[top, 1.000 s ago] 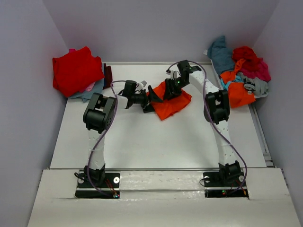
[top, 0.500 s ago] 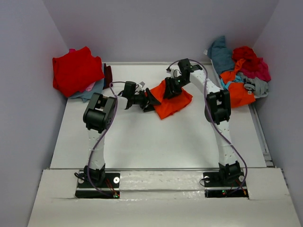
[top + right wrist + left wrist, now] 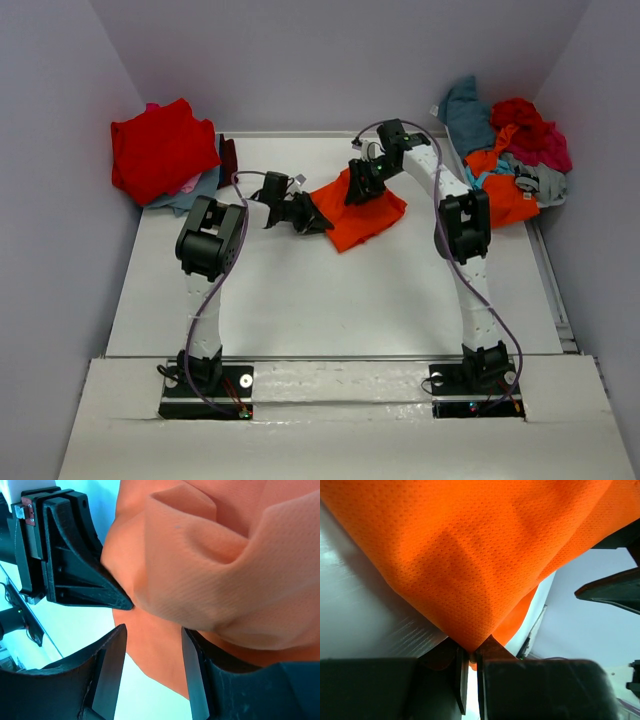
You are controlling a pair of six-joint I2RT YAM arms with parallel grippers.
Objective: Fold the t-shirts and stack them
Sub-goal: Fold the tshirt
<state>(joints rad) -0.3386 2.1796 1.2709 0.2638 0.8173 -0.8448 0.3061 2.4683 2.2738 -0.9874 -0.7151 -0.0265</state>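
**benchlurker:** what can't you make out from your end?

**me:** on my left wrist cam the orange t-shirt (image 3: 470, 555) fills much of the upper part, so its edges are cut off. My left gripper (image 3: 471, 656) is pinched narrow on one corner of it. My right gripper (image 3: 153, 628) sits about half wide over the shirt's middle with a fold bulging by one finger, can't tell if it's touching. The shirt lies mid-table, toward the back

**benchlurker:** and the room?

**me:** white table (image 3: 330, 300), plain pale walls (image 3: 330, 60). Count: two arms, one shirt spread out, two piles. A red t-shirt (image 3: 158, 150) tops the back-left pile (image 3: 195, 190). The back-right heap (image 3: 510, 165) is a tangle of teal, red, magenta, orange and grey, can't count those
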